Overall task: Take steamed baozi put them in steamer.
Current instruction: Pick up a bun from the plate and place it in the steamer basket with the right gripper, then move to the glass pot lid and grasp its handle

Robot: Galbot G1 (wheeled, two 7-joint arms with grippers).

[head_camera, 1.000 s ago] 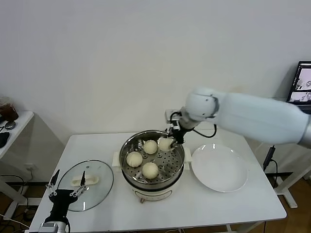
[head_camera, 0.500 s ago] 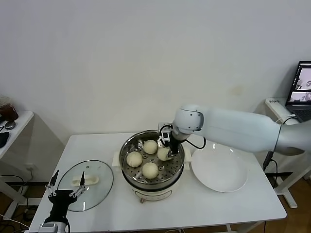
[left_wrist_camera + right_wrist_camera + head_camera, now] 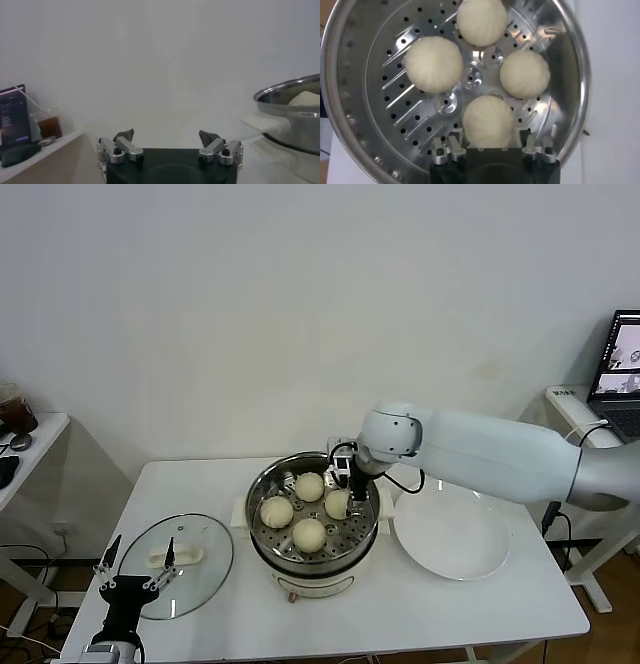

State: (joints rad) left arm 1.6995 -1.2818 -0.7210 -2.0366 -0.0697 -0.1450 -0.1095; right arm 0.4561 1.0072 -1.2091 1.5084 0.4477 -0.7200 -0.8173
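Head view: worktop [image 3: 480, 604] carries the steamer [image 3: 314, 519] mid-surface, white plate [image 3: 452, 534] just right of it, glass lid [image 3: 178, 564] to its left. Four steamed baozi [image 3: 309, 534] sit on the steamer's perforated tray, apart from each other. Right gripper [image 3: 347, 477] hangs over the steamer's back-right rim, jaws wide, straddling one bun, holding nothing. Left gripper [image 3: 135, 577], jaws wide, sits parked beside the lid, well left of the steamer.
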